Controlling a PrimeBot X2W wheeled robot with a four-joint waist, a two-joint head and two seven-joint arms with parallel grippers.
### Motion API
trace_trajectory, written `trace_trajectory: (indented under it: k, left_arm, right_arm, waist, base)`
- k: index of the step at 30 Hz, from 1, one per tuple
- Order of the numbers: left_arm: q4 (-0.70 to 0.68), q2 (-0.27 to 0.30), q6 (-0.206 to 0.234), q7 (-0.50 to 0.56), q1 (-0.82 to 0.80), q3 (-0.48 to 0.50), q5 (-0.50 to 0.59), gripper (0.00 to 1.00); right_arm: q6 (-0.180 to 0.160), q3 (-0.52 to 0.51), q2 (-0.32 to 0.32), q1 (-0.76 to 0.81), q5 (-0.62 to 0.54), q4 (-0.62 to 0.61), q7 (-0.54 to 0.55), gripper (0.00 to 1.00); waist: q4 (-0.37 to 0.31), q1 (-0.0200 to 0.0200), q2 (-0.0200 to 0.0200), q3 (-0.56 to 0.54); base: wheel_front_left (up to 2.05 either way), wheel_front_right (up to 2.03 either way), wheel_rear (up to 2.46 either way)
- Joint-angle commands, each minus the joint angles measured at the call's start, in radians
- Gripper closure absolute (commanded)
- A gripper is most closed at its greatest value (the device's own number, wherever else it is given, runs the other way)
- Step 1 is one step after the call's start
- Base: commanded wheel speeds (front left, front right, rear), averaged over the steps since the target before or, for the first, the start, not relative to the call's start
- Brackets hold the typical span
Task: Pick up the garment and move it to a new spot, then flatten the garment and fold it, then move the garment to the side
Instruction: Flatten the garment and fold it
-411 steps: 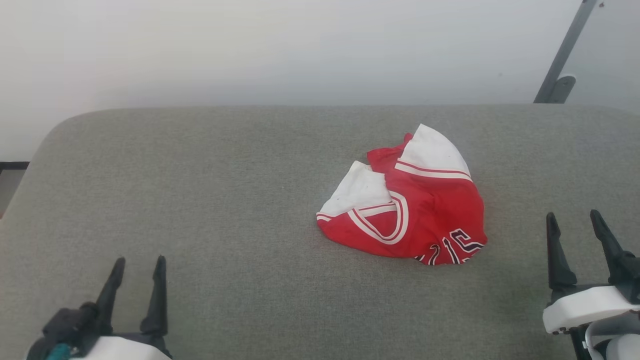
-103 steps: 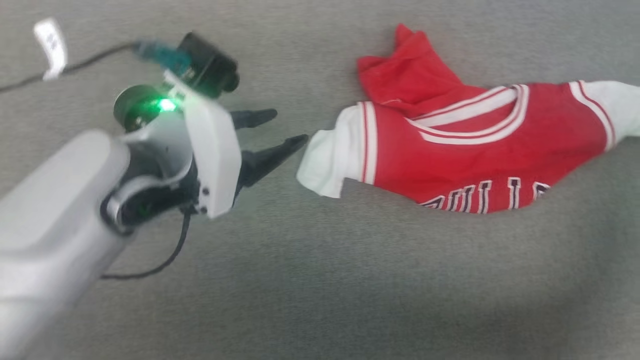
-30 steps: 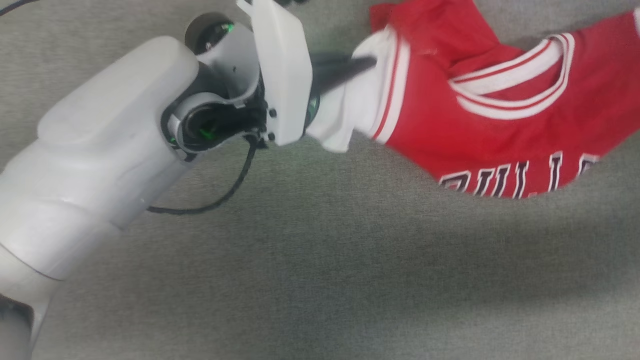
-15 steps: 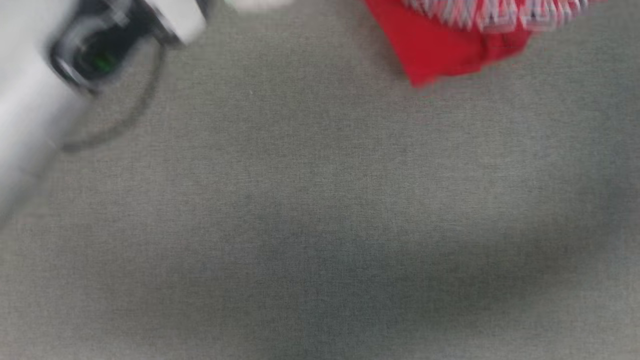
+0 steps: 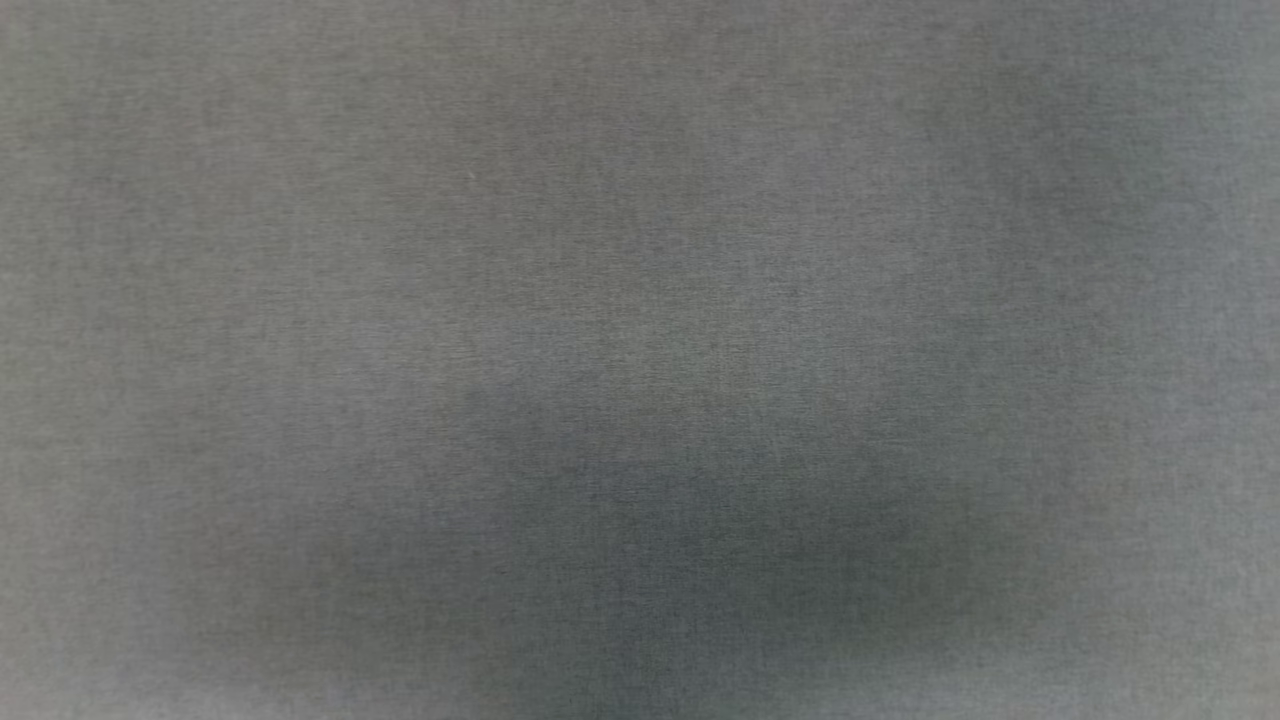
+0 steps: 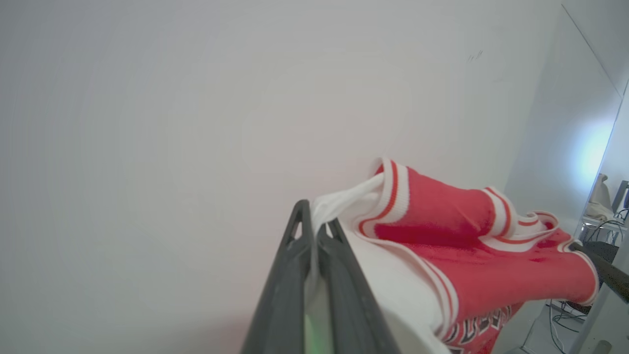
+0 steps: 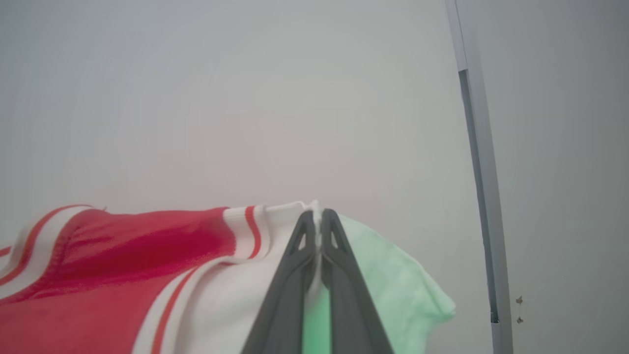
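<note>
Red garment [image 6: 491, 275], lying before, hangs from left pincer [image 6: 314, 222] and right pincer [image 7: 317, 212].

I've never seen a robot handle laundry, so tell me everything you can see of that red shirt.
The shirt is soft red cloth, jersey-style, with white sleeves, red-and-white striped trim and partly visible black-and-white lettering. It is held up, creased and sagging, against a pale wall: the left pincer is shut on one white sleeve, the right pincer on the other. Green light tints the cloth by the right pincer.
</note>
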Motion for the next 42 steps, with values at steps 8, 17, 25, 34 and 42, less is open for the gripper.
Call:
trace_trajectory:
  k: [8,17,25,34,42]
  left_arm:
    - [-0.185,0.087,0.004,0.045,0.268,-0.047,-0.144,1.0]
    - [-0.552,0.232,0.003,-0.025,0.772,-0.117,-0.261,1.0]
    - [-0.808,0.32,0.003,-0.037,1.186,-0.068,-0.266,1.0]
    - [-0.936,0.368,0.003,-0.037,1.404,-0.045,-0.213,1.0]
    - [-0.971,0.396,0.003,-0.037,1.564,-0.046,-0.14,1.0]
  right_arm:
    - [-0.003,0.132,-0.045,0.15,0.049,0.016,0.056,1.0]
    - [-0.003,0.292,-0.166,0.639,0.306,-0.288,0.217,1.0]
    - [-0.003,0.246,-0.234,1.205,0.484,-0.642,0.389,1.0]
    - [-0.002,0.107,-0.182,1.585,0.513,-0.892,0.536,1.0]
    - [-0.002,-0.015,-0.089,1.784,0.453,-1.091,0.619,1.0]
  waist:
    - [0.042,0.0,0.0,-0.031]
    - [0.057,0.0,0.0,-0.071]
    - [0.053,0.0,0.0,-0.128]
    - [0.056,0.0,0.0,-0.139]
    - [0.046,0.0,0.0,-0.132]
  base:
    - [0.0,0.0,0.0]
    - [0.0,0.0,0.0]
    - [0.0,0.0,0.0]
    - [0.0,0.0,0.0]
    - [0.0,0.0,0.0]
